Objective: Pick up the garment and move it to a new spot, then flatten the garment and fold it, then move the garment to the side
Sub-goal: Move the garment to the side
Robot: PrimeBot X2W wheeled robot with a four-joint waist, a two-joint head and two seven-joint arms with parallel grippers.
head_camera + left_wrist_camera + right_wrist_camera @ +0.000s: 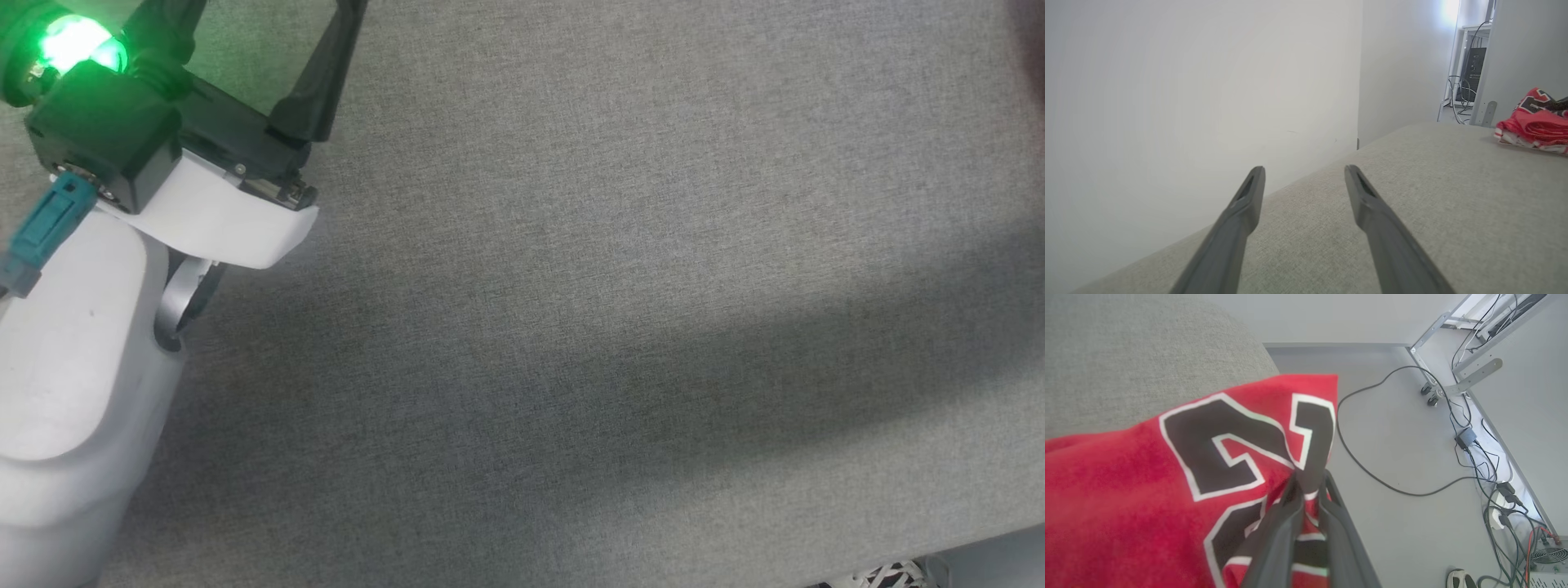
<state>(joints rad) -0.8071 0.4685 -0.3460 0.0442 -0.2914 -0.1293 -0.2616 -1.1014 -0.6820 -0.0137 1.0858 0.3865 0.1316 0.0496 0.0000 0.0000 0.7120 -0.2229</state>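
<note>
The garment point(1126, 490) is red shorts with a black, white-edged number, lying bunched at the edge of the grey upholstered surface point(1126, 355). My right gripper point(1309, 477) is shut on the garment, pinching a fold of fabric at the number, beside the edge above the floor. In the left wrist view the garment point(1535, 122) is a crumpled red heap at the far right. My left gripper point(1303, 169) is open with nothing between its fingers, low over the grey surface near a white wall. In the head view the left gripper point(253, 33) sits at the upper left, a green light glowing beside it.
A white wall point(1188, 102) runs along the surface's left side. Past the edge by the garment, the floor holds black cables point(1372, 465), a metal frame on casters point(1437, 388) and a power strip point(1498, 506). A rack with a black device point(1474, 69) stands behind.
</note>
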